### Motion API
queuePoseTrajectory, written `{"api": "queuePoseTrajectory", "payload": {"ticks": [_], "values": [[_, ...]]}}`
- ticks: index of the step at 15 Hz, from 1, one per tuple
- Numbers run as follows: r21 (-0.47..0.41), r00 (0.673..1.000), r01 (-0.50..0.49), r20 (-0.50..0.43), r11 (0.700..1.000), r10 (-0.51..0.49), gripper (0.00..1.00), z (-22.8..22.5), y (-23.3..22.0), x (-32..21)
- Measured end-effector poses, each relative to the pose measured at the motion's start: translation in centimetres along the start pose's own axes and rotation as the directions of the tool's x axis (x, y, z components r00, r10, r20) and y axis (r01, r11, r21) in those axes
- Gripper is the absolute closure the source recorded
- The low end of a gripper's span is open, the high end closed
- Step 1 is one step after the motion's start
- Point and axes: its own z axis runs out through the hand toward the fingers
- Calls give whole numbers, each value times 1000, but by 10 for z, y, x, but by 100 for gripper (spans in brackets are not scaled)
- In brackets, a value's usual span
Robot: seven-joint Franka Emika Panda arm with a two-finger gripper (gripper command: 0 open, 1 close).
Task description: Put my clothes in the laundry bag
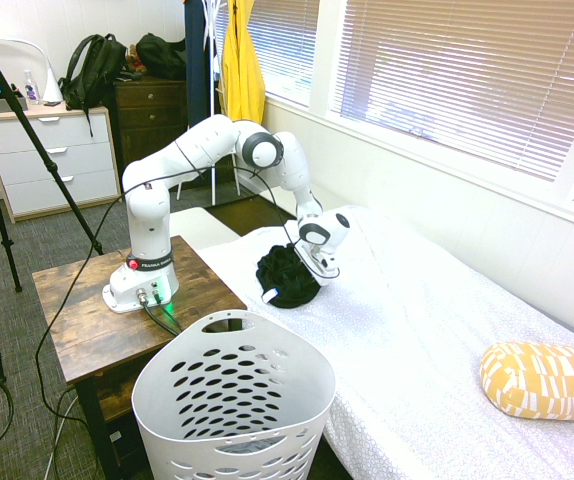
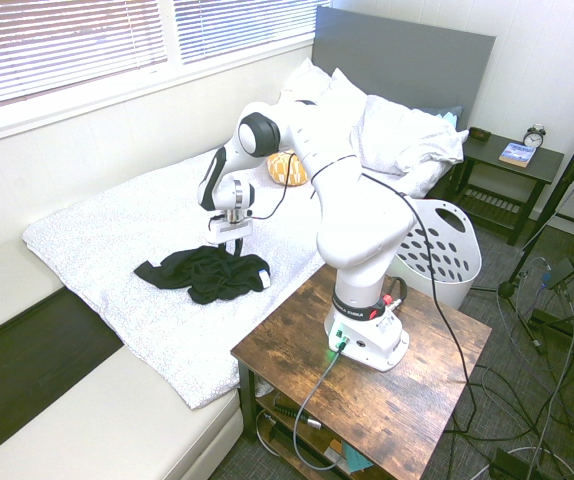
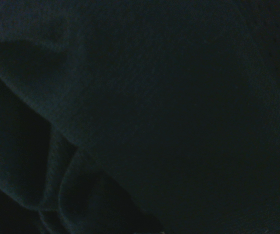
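The end effector [image 2: 226, 238] is pressed down into the far side of the black clothes [image 2: 204, 272], which lie crumpled on the bed [image 2: 117, 240]; its fingers are spread. The laundry basket [image 1: 232, 400] stands beside the bed, well apart from them

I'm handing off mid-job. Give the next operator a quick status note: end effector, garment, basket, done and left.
End effector: down on the black garment; open.
Garment: crumpled on the bed, near the edge by the robot's table. The wrist view shows only dark fabric.
Basket: on the floor beside the bed and table, no garment in it.
Done: approach.
Left: grasp, lift, carry, drop in basket.
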Motion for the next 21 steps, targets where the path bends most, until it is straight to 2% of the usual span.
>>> {"api": "queuePoseTrajectory", "payload": {"ticks": [13,16,21], "values": [[0,1000,-6,26,1000,6,100,-11,2,-7],[1,997,-9,76,1000,9,100,-46,5,-16],[57,978,-65,204,996,52,100,-140,7,-48]]}}
